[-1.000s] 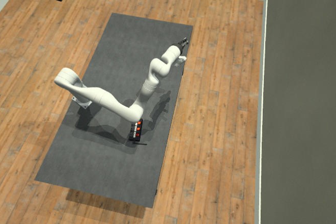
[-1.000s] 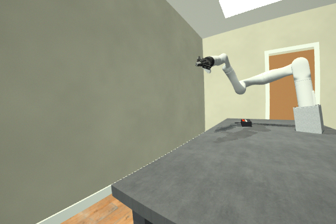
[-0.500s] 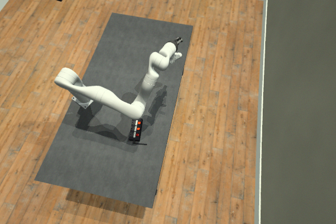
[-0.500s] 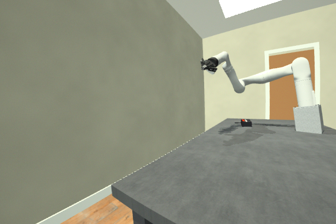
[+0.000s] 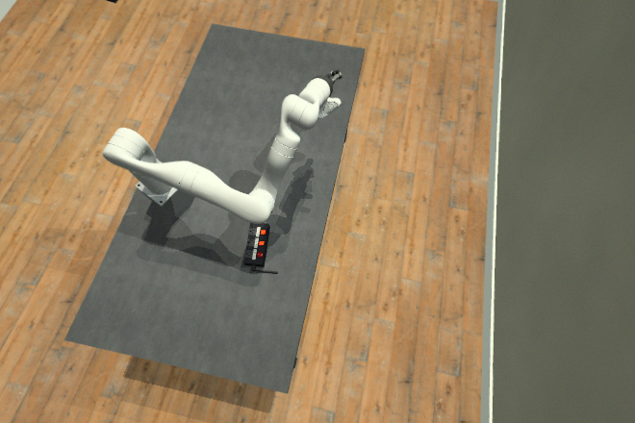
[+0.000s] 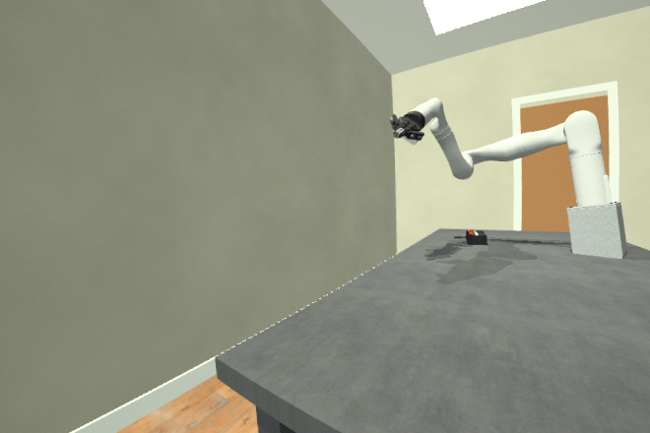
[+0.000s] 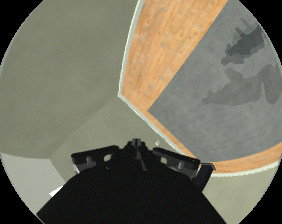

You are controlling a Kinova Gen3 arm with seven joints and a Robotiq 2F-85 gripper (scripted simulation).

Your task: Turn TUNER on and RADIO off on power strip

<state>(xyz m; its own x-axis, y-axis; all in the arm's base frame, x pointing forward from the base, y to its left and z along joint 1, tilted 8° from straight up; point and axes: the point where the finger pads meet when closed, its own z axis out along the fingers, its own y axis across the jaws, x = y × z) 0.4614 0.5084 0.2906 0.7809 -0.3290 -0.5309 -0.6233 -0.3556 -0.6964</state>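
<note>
The black power strip (image 5: 256, 244) (image 6: 476, 237) lies flat on the grey table (image 5: 193, 309) (image 6: 489, 346), with three red-orange switches in a row along its right side. Its labels are too small to read. My gripper (image 5: 335, 75) (image 6: 398, 125) (image 7: 136, 143) is shut and empty. It is raised high in the air over the table's far edge, far from the strip and pointing away from it. The strip does not show in the wrist view.
The arm's elbow (image 5: 258, 207) hangs just above the strip's upper end in the top view. The arm's grey pedestal (image 6: 594, 229) stands at the table's far side. A grey-green wall (image 6: 182, 204) runs along the table's edge. A short black cord (image 5: 264, 271) lies at the strip's lower end.
</note>
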